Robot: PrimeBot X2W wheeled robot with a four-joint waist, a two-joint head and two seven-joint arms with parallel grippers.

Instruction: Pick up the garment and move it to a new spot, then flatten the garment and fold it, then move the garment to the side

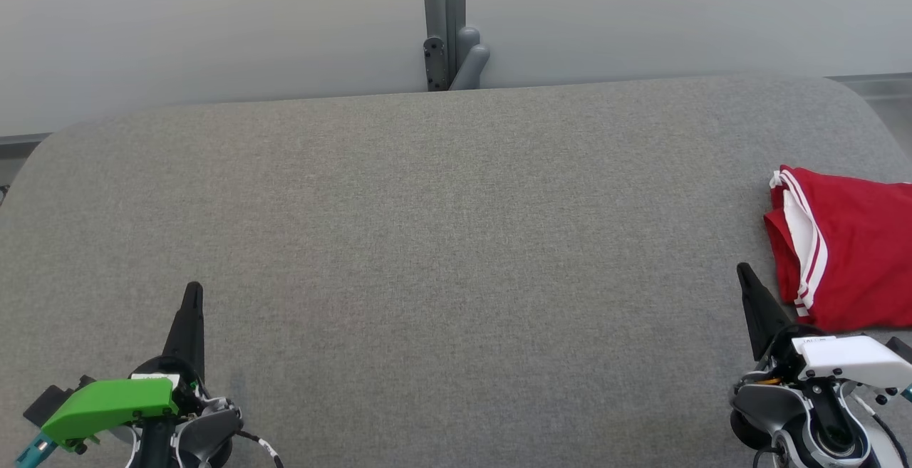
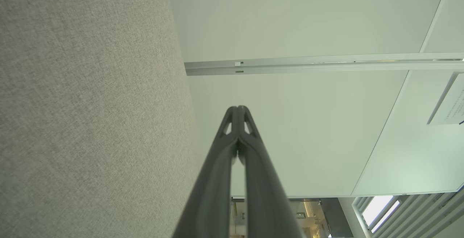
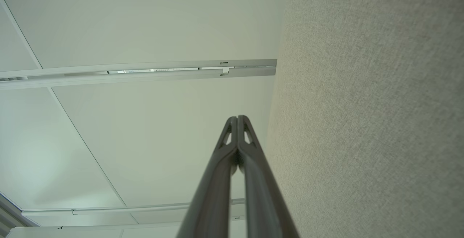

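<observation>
Head view, left gripper (image 1: 193, 291): low at the near left of the grey table (image 1: 442, 204), dark fingers pressed together, holding nothing.
Right gripper (image 1: 744, 273): near right, fingers likewise together and empty.
Garment (image 1: 855, 254): red with white stripes, a compact doubled bundle at the table's right side, just beyond and to the right of the right gripper's tips, not touching them; well apart from the left gripper.
Stage: fits a bundle waiting to be lifted, or one folded and set aside.
Care: either way, I'd keep the right fingers from snagging the near hem.
Far edge: grey post (image 1: 443, 26) against the pale wall (image 1: 214, 26).
</observation>
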